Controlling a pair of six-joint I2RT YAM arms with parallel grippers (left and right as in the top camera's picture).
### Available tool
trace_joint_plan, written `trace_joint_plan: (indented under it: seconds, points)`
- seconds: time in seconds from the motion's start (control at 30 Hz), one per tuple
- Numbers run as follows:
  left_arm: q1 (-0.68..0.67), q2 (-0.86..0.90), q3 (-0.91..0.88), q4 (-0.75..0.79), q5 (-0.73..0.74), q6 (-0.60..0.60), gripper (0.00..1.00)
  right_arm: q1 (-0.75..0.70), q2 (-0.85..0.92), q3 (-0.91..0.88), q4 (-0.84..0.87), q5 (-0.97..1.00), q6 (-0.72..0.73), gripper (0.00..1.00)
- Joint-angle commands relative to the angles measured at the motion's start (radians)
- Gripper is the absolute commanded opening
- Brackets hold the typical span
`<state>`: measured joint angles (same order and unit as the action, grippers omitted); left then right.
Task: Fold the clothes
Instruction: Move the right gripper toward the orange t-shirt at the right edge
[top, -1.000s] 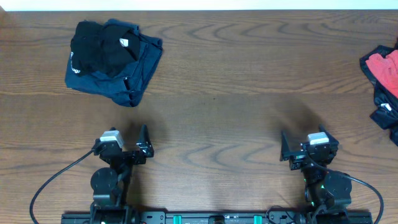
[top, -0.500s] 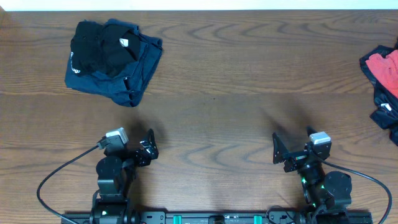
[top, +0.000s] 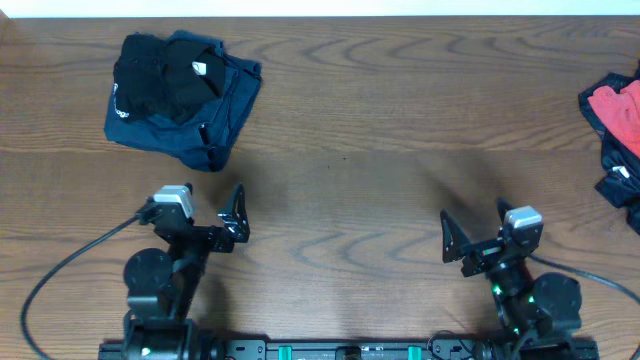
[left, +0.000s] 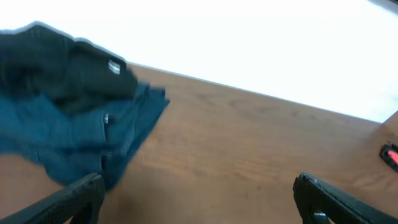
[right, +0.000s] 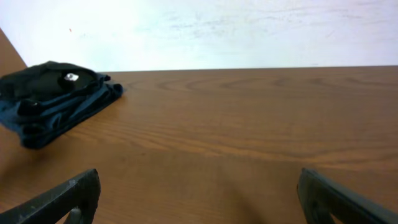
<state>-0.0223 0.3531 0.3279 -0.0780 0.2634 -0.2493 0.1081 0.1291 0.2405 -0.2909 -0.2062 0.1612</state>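
Nearest the robot's base, the left gripper (top: 205, 220) hangs over bare wood with its jaws spread wide and nothing between them. In its own wrist view the two dark fingers (left: 74, 198) sit at the bottom corners of the picture, far apart. Compared with half a second ago it has moved a little farther from the base and slightly to its left, and the arm's shoulder has swung left with it.

The right gripper (top: 478, 235) is likewise released and empty, and its fingers (right: 71, 198) frame only wood grain. It has barely shifted since the earlier frames. The wrist camera now sits slightly more to the right, and the jaws are as wide as before.

Between the two grippers, and beyond them, the brown surface (top: 350, 150) carries no garment.

The clothes lie farther out in two heaps. The navy pile (top: 180, 95) is at the far left, well ahead of the left gripper. It is a rumpled navy garment with a black one bunched on top, a small white tag showing. The left wrist view shows it blurred (left: 68, 118). From the right wrist it shows at mid-height at the left (right: 53, 99).

The red pile (top: 618, 125) lies at the far right edge, red cloth on dark fabric, partly cut off by the frame.

Neither pile has moved since the earlier frames.
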Motion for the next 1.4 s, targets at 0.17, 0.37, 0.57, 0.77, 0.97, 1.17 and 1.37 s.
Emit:
trace_joint_plan:
  seconds: [0.17, 0.37, 0.57, 0.77, 0.97, 1.17, 1.37]
  points:
    - [0.005, 0.075, 0.243, -0.100, 0.013, 0.081, 0.98, 0.011, 0.355, 0.295, -0.127, -0.008, 0.018, 0.99]
    - [0.005, 0.159, 0.428, -0.122, 0.010, 0.123, 0.98, 0.011, 0.659, 0.595, -0.330, -0.022, 0.018, 0.99]
    - [0.005, 0.352, 0.685, -0.408, -0.018, 0.152, 0.98, 0.011, 0.830, 0.760, -0.448, -0.064, 0.008, 0.99]
    - [0.005, 0.578, 0.940, -0.680, -0.018, 0.182, 0.98, -0.008, 0.925, 0.838, -0.501, -0.047, 0.020, 0.99]
    - [0.005, 0.656, 1.009, -0.725, -0.018, 0.216, 0.98, -0.144, 1.093, 0.962, -0.611, -0.022, 0.064, 0.99]
    - [0.005, 0.652, 1.009, -0.731, -0.017, 0.216, 0.98, -0.306, 1.274, 1.078, -0.643, 0.018, 0.074, 0.99]
    - [0.005, 0.652, 1.009, -0.756, -0.017, 0.216, 0.98, -0.411, 1.404, 1.115, -0.587, 0.232, 0.075, 0.98]
